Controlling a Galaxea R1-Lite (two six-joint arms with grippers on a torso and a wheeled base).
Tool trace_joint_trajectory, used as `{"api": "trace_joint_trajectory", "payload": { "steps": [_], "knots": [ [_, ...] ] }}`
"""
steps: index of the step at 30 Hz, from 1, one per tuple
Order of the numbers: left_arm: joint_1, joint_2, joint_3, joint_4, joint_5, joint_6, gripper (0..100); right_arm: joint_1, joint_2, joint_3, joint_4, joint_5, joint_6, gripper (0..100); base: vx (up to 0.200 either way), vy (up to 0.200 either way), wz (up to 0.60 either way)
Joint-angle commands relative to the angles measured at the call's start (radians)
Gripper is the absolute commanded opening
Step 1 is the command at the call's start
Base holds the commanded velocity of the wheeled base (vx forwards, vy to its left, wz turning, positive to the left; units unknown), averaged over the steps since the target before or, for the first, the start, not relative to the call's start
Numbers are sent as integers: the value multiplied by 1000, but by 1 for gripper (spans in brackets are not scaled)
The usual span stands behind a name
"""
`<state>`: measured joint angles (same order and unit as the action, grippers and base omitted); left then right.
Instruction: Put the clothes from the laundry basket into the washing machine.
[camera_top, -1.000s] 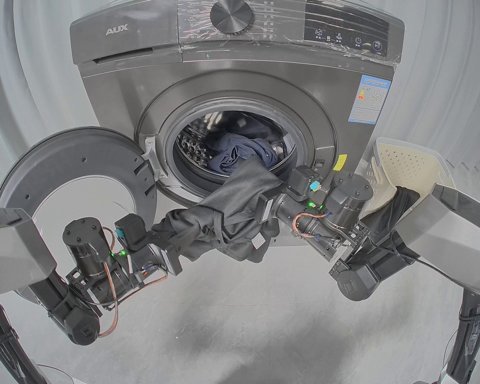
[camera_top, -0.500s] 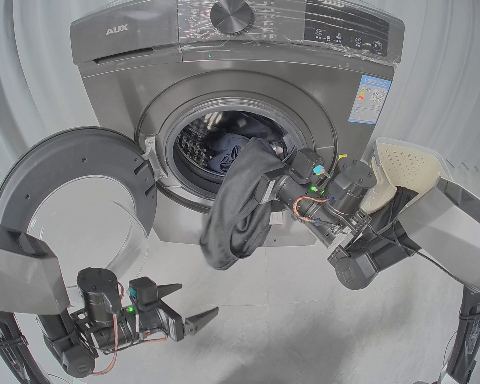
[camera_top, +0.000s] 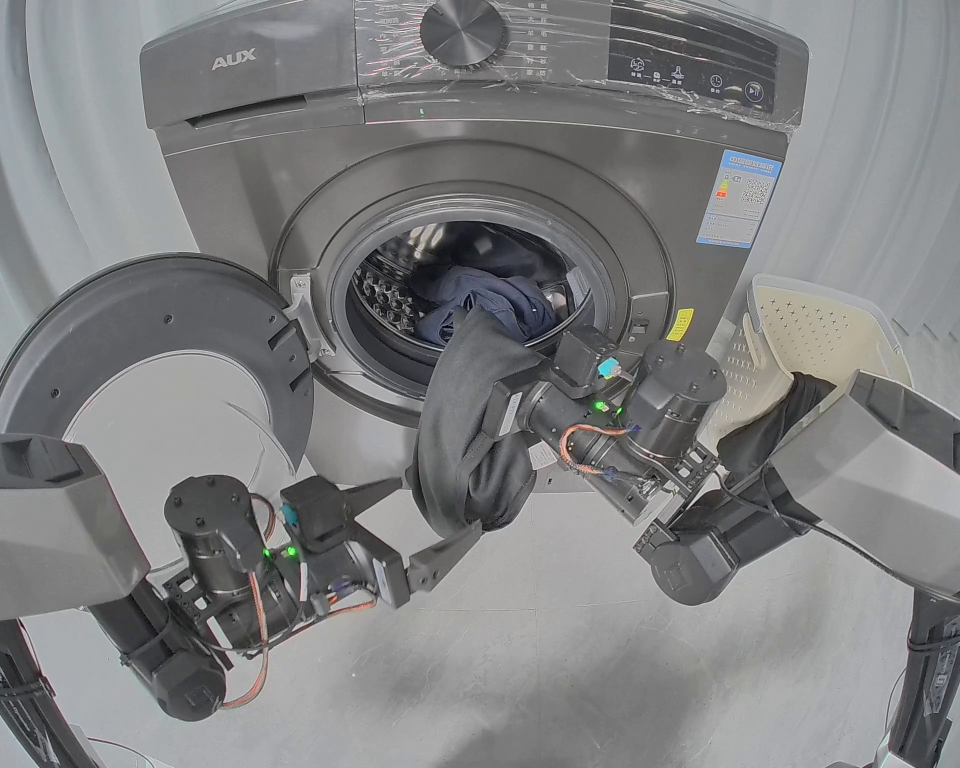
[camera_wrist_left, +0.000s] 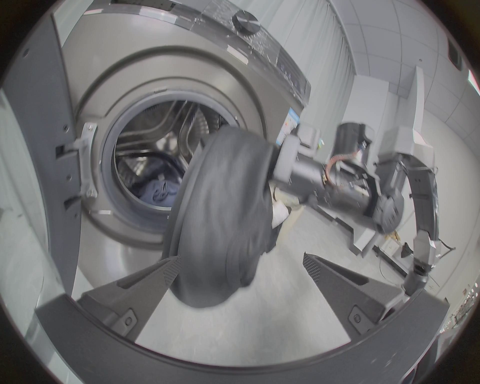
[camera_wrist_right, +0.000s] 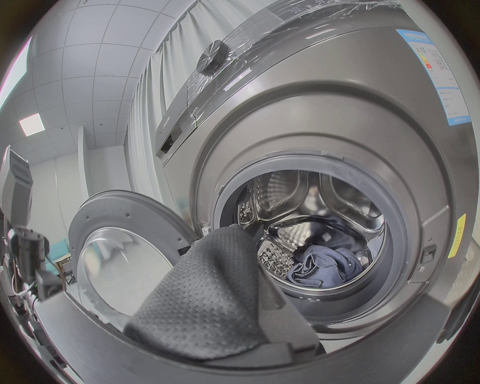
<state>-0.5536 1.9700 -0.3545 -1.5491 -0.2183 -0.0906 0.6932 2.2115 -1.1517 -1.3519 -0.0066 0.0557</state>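
Ideally the right gripper (camera_top: 503, 402), clamped on the dark garment (camera_top: 458, 425) hanging at the mouth of the washing machine (camera_top: 300, 190), should push deeper while the wide-open, empty left gripper (camera_top: 441, 510) scoops the dangling fold up and in.

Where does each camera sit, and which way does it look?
Head view: on the head, looking down at the washing machine; shows left pincer open, right pincer holding the dark garment.
Left wrist view: on that wrist, facing the garment past its own fingers.
Right wrist view: on that wrist, facing the drum; garment drapes its pincer.
Both wrist views share the blue clothes.
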Motion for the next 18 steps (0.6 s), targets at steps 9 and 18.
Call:
{"api": "trace_joint_trajectory", "payload": {
  "steps": [9,18],
  "knots": [
    [3,170,-248,1,23,-18,100,54,22,3,4,-3,3,0,0,0,0],
    [37,270,-368,1,42,-14,100,106,10,20,11,-36,18,0,0,0,0]
  ]
}}
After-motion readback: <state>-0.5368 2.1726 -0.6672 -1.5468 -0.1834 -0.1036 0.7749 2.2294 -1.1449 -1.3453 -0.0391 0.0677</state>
